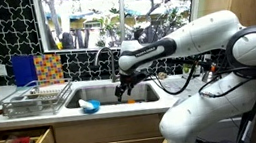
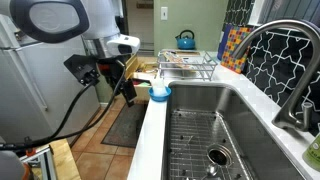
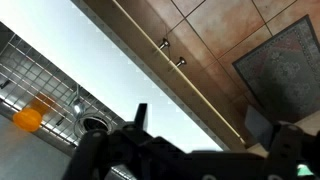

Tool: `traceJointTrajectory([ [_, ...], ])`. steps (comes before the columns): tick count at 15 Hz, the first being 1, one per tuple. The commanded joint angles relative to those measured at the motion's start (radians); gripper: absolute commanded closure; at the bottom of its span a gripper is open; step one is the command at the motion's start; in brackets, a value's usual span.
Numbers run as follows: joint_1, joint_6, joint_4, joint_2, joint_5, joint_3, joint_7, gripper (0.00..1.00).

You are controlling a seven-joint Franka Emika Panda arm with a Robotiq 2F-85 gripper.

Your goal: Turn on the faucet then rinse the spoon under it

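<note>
Currently the sink (image 2: 200,100) lies nearest, its faucet (image 2: 300,95) standing at the rim beside the tiled wall (image 2: 272,65). Beyond the bench (image 2: 155,130) front edge the tool (image 2: 127,92) hangs over the floor (image 2: 105,145), jaws wide and empty, just beside a blue bowl (image 2: 160,93). Farther back stands a dish rack (image 2: 190,66).

In the wrist view the bottom edge is cutting off the gripper (image 3: 200,162), and its dark fingers (image 3: 138,118) are showing only as a blur. An orange object (image 3: 28,118) is blurring beyond naming. In an exterior view the blue item (image 2: 160,92) is appearing too small to identify, the top edge is cropping the robot arm (image 2: 50,18), and the bottom edge is cutting off the sink basin (image 2: 245,125)
</note>
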Motion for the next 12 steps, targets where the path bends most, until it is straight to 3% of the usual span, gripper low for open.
traceJointTrajectory([
  [1, -0.001, -0.003, -0.001, 0.001, 0.001, 0.001, -0.001, 0.0],
  [4, -0.001, -0.003, -0.004, 0.006, 0.001, 0.002, -0.001, 0.0],
  [12, -0.163, 0.366, 0.313, 0.32, -0.048, 0.012, 0.2, 0.0],
])
